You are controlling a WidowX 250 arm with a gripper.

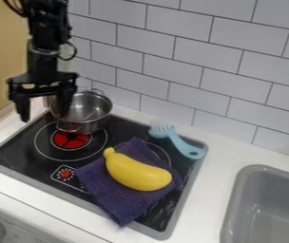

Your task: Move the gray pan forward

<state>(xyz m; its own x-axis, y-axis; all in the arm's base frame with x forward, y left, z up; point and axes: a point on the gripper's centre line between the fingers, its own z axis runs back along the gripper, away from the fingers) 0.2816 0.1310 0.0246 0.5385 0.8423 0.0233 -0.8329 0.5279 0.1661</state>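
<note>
While the gray pan (91, 114) sits upright in the far left corner of the stove (127, 122), its two loop handles lie roughly on one line, one facing the tiled wall (172, 28), the other pointing toward the front of the stove and slightly left. That line between the handles is its long axis, for the body itself is round. The pan stands over the back part of the red burner (71, 139), overlapping its outer ring. Above its left side hangs the black gripper (43, 114), pointing down, its fingers spread wide apart with nothing clamped; one overlaps the pan's left part in view, the other hangs outside it. I cannot tell whether either touches the metal.

The pan is smooth and shiny, with straight sides and a rounded rim. Nearer the front, a rumpled purple cloth (102, 190) lies askew, and a smooth, curved yellow banana (137, 173) rests on it. Behind them to the right, a pale blue brush (184, 146) lies at a slant, bristles toward the pan.

The stove top is black and glossy, edged in gray and set into a white bench (216, 175). A gray sink (236, 194) with rounded corners is to the right, a tan panel (1, 57) at upper left.
</note>
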